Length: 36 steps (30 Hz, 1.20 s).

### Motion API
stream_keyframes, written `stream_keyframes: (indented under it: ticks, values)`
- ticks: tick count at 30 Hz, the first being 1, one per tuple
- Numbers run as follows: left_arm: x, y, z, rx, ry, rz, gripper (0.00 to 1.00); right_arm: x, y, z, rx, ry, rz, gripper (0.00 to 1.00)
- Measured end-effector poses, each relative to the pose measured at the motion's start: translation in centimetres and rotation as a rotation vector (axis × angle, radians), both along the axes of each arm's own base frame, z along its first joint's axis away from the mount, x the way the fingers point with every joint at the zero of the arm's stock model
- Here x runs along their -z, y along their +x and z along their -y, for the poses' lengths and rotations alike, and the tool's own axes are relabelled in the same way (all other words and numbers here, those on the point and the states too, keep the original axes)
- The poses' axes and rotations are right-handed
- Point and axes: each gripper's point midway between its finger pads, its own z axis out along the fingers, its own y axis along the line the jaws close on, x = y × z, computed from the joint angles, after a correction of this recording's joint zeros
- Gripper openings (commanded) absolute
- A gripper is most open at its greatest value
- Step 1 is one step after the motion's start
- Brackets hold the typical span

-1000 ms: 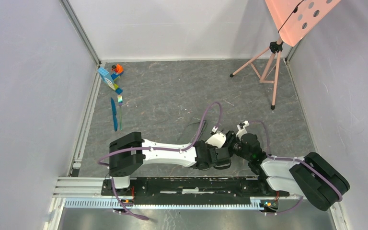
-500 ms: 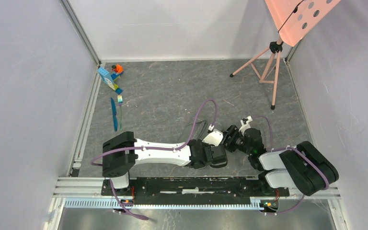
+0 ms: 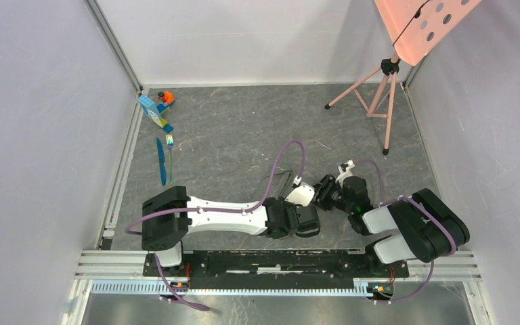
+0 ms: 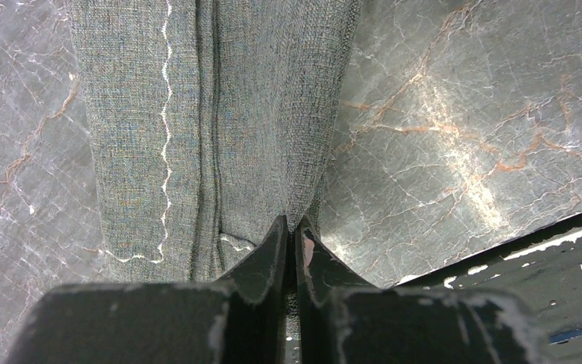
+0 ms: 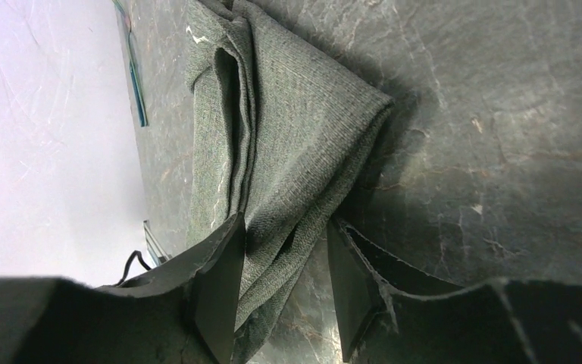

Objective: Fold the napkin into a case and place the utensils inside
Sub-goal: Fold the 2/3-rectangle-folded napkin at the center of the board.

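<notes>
The napkin (image 4: 197, 114) lies on the marbled table as a dark grey layered strip with a pale wavy stitch line. My left gripper (image 4: 292, 224) is shut on its near edge. In the right wrist view the napkin (image 5: 295, 129) is bunched into folds. A fold of it runs between the jaws of my right gripper (image 5: 284, 227), which stand apart; the left finger (image 5: 223, 273) rests against the cloth. From above, both wrists meet at the near middle and hide the napkin. The blue knife (image 3: 161, 162) and the fork (image 3: 170, 150) lie side by side at the far left.
Blue and orange toy blocks (image 3: 156, 108) stand in the back left corner. A pink tripod (image 3: 378, 101) with a perforated board stands at the back right. White walls close in the table on three sides. The black rail (image 4: 530, 250) runs along the near edge.
The right gripper has moved a little towards the far side. The right arm's elbow has swung up and inward. The left gripper has stayed shut on the cloth.
</notes>
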Motion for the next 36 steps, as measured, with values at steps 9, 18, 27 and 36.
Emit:
stream_keyframes:
  ticks: [9,18,27,36]
  values:
    - [0.3,0.1,-0.2,-0.005,0.0,-0.001,0.03,-0.4,0.8,-0.1,-0.025,-0.053,0.041,0.59]
    - [0.5,-0.1,0.0,-0.001,-0.009,-0.02,0.03,-0.4,0.9,0.1,-0.042,-0.089,0.057,0.63]
    - [0.6,-0.2,0.1,0.001,-0.012,-0.029,0.03,-0.8,1.6,-0.1,-0.049,-0.101,0.073,0.75]
    - [0.8,-0.3,0.3,0.005,-0.025,-0.042,0.03,-1.1,4.1,1.0,-0.066,-0.247,0.135,0.82]
